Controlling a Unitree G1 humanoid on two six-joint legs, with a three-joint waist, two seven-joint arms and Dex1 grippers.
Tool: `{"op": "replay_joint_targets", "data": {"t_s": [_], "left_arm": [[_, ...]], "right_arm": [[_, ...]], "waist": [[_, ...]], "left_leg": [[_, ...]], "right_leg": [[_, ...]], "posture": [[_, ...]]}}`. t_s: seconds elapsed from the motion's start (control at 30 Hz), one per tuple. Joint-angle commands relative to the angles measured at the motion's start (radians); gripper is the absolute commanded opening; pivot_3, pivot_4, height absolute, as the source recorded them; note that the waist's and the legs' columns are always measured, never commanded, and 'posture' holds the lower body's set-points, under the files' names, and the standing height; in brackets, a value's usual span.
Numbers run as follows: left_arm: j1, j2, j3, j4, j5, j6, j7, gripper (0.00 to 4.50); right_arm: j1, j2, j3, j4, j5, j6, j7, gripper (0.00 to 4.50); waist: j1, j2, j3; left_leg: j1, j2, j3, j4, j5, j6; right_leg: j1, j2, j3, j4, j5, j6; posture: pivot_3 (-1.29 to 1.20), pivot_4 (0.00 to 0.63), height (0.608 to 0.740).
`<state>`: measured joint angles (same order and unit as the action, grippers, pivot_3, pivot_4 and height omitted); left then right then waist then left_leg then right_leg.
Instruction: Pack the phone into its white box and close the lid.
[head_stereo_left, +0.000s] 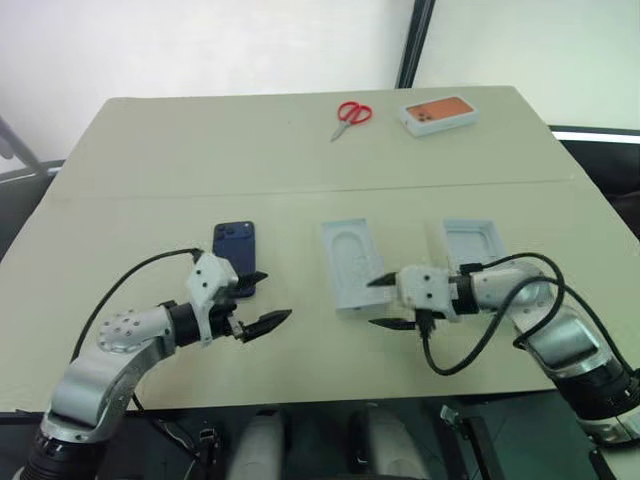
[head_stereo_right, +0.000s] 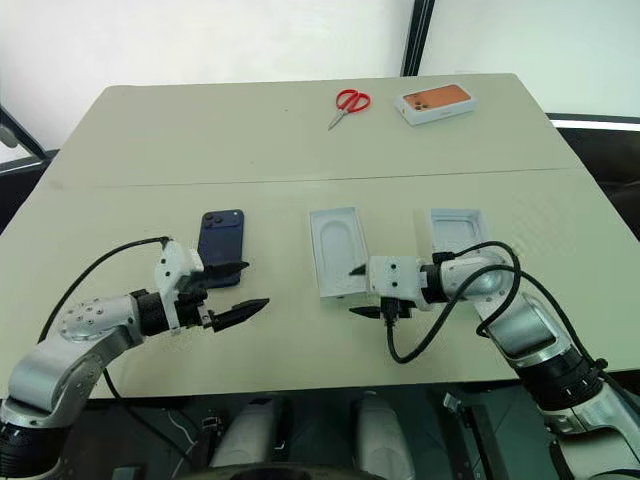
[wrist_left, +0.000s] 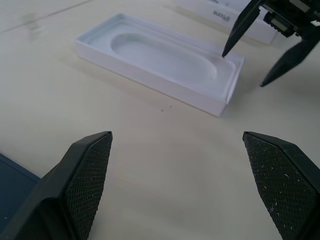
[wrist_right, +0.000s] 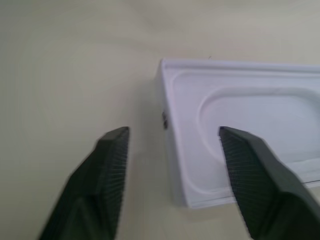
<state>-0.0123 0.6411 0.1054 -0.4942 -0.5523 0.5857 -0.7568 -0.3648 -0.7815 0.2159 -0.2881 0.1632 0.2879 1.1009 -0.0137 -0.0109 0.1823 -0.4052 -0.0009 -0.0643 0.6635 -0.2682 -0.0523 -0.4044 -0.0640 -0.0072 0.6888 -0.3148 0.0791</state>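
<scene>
Left claw (head_stereo_left: 266, 300) wide open, empty | right claw (head_stereo_left: 386, 303) open, empty, beside white insert (head_stereo_left: 350, 263)

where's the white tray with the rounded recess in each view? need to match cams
Left eye view: white tray with the rounded recess, table centre, just ahead of the right gripper.
Right eye view: tray, centre, same spot.
Left wrist view: tray, beyond the left gripper's fingers.
Right wrist view: tray's corner, between and past the fingers.
Shared landmark: the right gripper's black fingertip at the tray's near end.
</scene>
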Motion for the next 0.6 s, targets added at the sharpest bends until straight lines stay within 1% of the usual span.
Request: {"op": "replay_joint_targets", "data": {"t_s": [0.03,0.1,0.17,0.2,0.27,0.3,0.33,0.37,0.4,0.5,0.6], "left_arm": [[-0.013,-0.015,0.111,-0.009,-0.065,0.039,0.064,4.41],[-0.031,-0.037,0.172,0.028,-0.103,0.091,0.132,4.41],[-0.068,-0.077,0.261,0.093,-0.173,0.184,0.243,4.41],[-0.084,-0.09,0.288,0.118,-0.185,0.215,0.286,4.45],[-0.099,-0.112,0.329,0.144,-0.203,0.254,0.347,4.5],[-0.105,-0.117,0.339,0.156,-0.196,0.268,0.379,4.5],[-0.11,-0.12,0.346,0.163,-0.193,0.279,0.403,4.5],[-0.121,-0.13,0.365,0.179,-0.202,0.304,0.438,4.5],[-0.13,-0.139,0.381,0.188,-0.214,0.333,0.474,4.5],[-0.168,-0.146,0.409,0.225,-0.241,0.445,0.564,4.5],[-0.204,-0.15,0.43,0.263,-0.283,0.548,0.611,4.5]], "right_arm": [[-0.079,0.064,-0.085,-0.092,0.127,0.148,-0.064,2.99],[-0.122,0.108,-0.059,-0.096,0.105,0.19,-0.112,2.99],[-0.177,0.171,0.009,-0.07,0.046,0.211,-0.173,2.99],[-0.199,0.201,0.04,-0.054,0.024,0.224,-0.197,2.76],[-0.241,0.252,0.103,-0.007,-0.022,0.271,-0.236,2.12],[-0.264,0.281,0.133,0.023,-0.043,0.289,-0.253,1.69],[-0.279,0.3,0.152,0.043,-0.057,0.3,-0.264,1.12],[-0.304,0.344,0.18,0.089,-0.077,0.305,-0.288,0.56],[-0.324,0.378,0.211,0.131,-0.105,0.294,-0.308,0.09],[-0.373,0.469,0.277,0.248,-0.182,0.262,-0.372,0.03],[-0.4,0.512,0.341,0.331,-0.272,0.198,-0.417,0.03]], "waist": [[-0.002,0.0,0.0],[0.001,0.0,0.0],[0.001,0.0,0.0],[0.0,0.0,0.0],[-0.001,0.0,0.0],[-0.002,0.0,0.0],[-0.001,0.0,0.0],[-0.001,0.0,0.0],[-0.001,0.0,0.0],[-0.001,-0.001,-0.001],[0.001,-0.002,-0.001]], "left_leg": [[0.0,0.0,0.0,0.0,0.0,0.0],[0.0,0.0,0.0,0.0,0.0,0.0],[0.0,0.0,-0.001,0.0,0.0,0.0],[0.0,0.0,-0.001,0.0,0.0,0.0],[0.0,0.0,-0.001,0.0,0.0,0.0],[0.0,0.0,0.0,0.0,0.0,0.0],[-0.001,0.0,0.0,0.0,0.0,0.0],[-0.001,0.0,0.0,0.0,0.0,0.0],[-0.001,-0.001,0.0,0.0,0.0,0.0],[-0.001,-0.001,-0.001,0.0,0.0,-0.001],[-0.002,-0.001,-0.001,0.001,0.001,-0.001]], "right_leg": [[0.0,0.0,0.0,0.0,0.0,0.0],[0.0,0.0,0.0,0.0,0.0,0.0],[0.0,0.0,0.0,0.0,0.0,0.0],[0.0,0.0,0.0,0.0,0.0,0.0],[-0.001,0.0,0.0,0.001,0.0,0.0],[-0.001,0.0,0.0,0.001,0.0,0.0],[-0.002,0.0,0.0,0.001,0.0,0.0],[-0.002,0.0,0.0,0.001,0.0,0.0],[-0.002,0.0,0.0,0.001,0.0,0.0],[-0.003,0.0,0.0,0.002,0.0,0.0],[-0.004,-0.001,0.0,0.002,0.0,0.0]], "posture": [[0.0,0.15,0.697],[0.0,0.15,0.697],[0.0,0.15,0.697],[0.0,0.15,0.697],[0.0,0.15,0.697],[0.0,0.15,0.697],[0.0,0.15,0.697],[0.0,0.15,0.697],[0.0,0.15,0.697],[0.0,0.15,0.697],[0.0,0.15,0.697]]}}
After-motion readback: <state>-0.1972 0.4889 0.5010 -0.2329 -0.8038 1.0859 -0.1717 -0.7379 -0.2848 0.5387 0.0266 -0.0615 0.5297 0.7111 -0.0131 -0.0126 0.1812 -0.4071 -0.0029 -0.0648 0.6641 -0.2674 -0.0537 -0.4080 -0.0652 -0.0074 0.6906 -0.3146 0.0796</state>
